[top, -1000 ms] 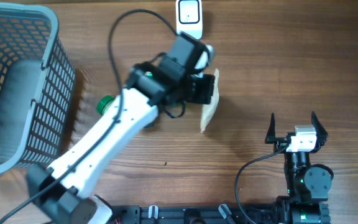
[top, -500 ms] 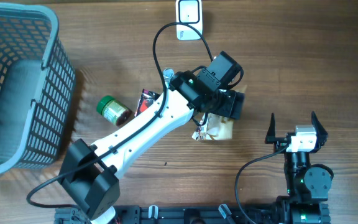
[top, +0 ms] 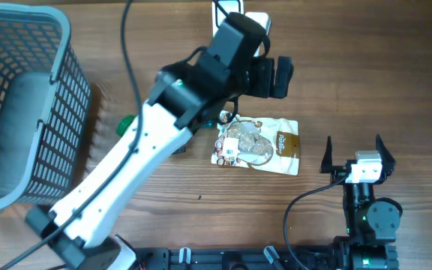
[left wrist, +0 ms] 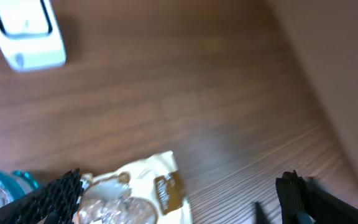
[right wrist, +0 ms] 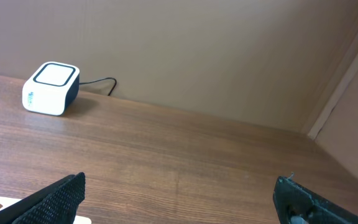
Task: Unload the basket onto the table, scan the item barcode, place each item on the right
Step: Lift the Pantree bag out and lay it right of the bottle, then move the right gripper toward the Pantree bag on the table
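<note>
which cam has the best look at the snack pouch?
Overhead: the snack pouch lies flat with nearly its whole face in view. Left wrist catches only one end at the frame's bottom edge. Right wrist shows at most a sliver in the lower left corner.

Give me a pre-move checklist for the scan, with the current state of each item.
1. Left gripper open and empty: ok.
2. Snack pouch lying flat on the table, touched by neither gripper: ok.
3. Barcode facing up on the pouch: cannot tell, the print is too small.
4. Scanner upright with nothing on top: ok.
5. Right gripper open, empty, apart from the pouch: ok.
</note>
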Motion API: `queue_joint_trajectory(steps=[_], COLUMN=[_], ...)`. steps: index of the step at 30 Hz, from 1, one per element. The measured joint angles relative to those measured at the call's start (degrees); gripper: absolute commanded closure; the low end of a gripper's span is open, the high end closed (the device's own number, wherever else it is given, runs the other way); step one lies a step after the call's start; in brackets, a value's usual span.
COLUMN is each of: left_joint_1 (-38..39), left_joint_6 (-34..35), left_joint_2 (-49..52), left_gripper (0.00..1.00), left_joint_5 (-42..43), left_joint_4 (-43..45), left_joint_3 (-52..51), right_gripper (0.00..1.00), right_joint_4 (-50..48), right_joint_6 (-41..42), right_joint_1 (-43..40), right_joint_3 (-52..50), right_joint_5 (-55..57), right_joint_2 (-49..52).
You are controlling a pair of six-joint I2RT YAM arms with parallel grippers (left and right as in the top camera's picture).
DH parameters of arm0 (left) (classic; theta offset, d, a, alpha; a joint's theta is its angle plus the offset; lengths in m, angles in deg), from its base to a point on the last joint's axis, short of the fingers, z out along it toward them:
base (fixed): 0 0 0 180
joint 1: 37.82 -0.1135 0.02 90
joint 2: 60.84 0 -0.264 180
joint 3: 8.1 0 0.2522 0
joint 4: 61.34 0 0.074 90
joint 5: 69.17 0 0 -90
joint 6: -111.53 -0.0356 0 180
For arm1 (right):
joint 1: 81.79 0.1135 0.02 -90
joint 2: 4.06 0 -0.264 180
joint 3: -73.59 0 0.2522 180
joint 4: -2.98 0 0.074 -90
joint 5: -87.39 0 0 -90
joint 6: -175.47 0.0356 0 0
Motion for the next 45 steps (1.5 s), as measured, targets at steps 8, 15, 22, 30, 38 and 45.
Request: queue_joint_trajectory(steps=[8, 15, 22, 30, 38, 45], left_joint_1=[-3.0, -30.2, -39.0, -40.0, -42.8, -42.8], left_joint_6=[-5.6, -15.3, -15.3, -15.3, -14.8, -12.2], left_joint_2=[-11.5, -15.9, -15.5, -14.4, -12.0, -12.1], left_gripper=[0.00, 0.00, 0.00, 0.00, 0.00, 0.00], left_joint_5=[-19.9, -28.4, -21.9, -21.1, -12.7, -9.1], left_joint_4=[1.4, -3.8, -10.3, -13.7, -15.0, -8.4], left_joint_3=[10.5, 11.6, 11.6, 11.6, 8.7, -0.6], right_gripper=[0.00, 0.00, 0.00, 0.00, 0.00, 0.00], right_joint_4=[0.0, 0.0, 0.0, -1.6, 14.1, 36.5], right_joint_6=[0.0, 0.0, 0.0, 9.1, 43.7, 48.3], right_joint_1=[0.0, 0.0, 0.0, 0.0, 0.0, 0.0], right_joint_3=[0.0, 0.0, 0.0, 0.0, 11.4, 36.2], right_joint_5=[0.0, 0.0, 0.0, -9.8, -16.7, -21.2], right_joint_2=[0.0, 0.0, 0.0, 0.0, 0.1, 5.0])
